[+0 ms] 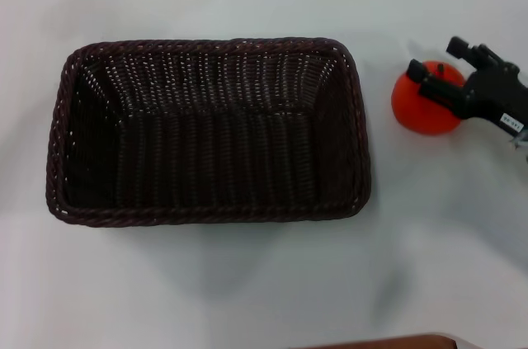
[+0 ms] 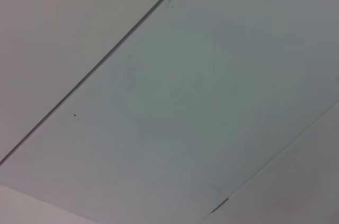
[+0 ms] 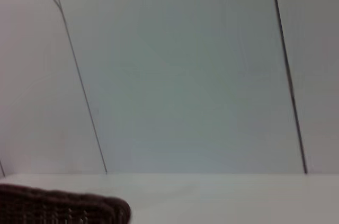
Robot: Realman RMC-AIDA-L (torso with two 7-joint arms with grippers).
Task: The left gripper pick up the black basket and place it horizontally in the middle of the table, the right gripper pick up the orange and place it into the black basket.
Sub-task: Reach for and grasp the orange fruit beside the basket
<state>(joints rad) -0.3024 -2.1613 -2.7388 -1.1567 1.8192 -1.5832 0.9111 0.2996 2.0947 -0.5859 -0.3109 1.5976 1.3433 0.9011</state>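
Black fingers of the right gripper [image 1: 435, 68] are reaching in from the right edge of the table [image 1: 247, 283] and sitting over the top of the orange [image 1: 422, 106]. One finger [image 1: 431, 91] is crossing the fruit's upper part, while the other [image 1: 470, 49] is lying toward the far side, just beyond the fruit's top. The jaws are standing spread, with the dark stem showing between them, and they are not yet pressing the fruit from both sides, as far as the head view is showing. A small white label is showing on the gripper's body near the right edge.

Resting on the white tabletop, the orange is lying close to the right edge and somewhat toward the far side. It is sitting apart from the black basket [image 1: 206, 130], with a strip of bare table between the two.

Lying with its long sides parallel to the near edge, the basket is occupying the middle of the table, slightly toward the left. It is standing upright on its base with the opening facing up, and its woven interior is showing nothing inside.

From the right wrist view, only a corner of the basket's braided rim [image 3: 63, 208] is showing, with pale panels behind it.

Nothing of the left gripper is showing in any view; the left wrist view is taking in only pale flat panels with thin dark seams.
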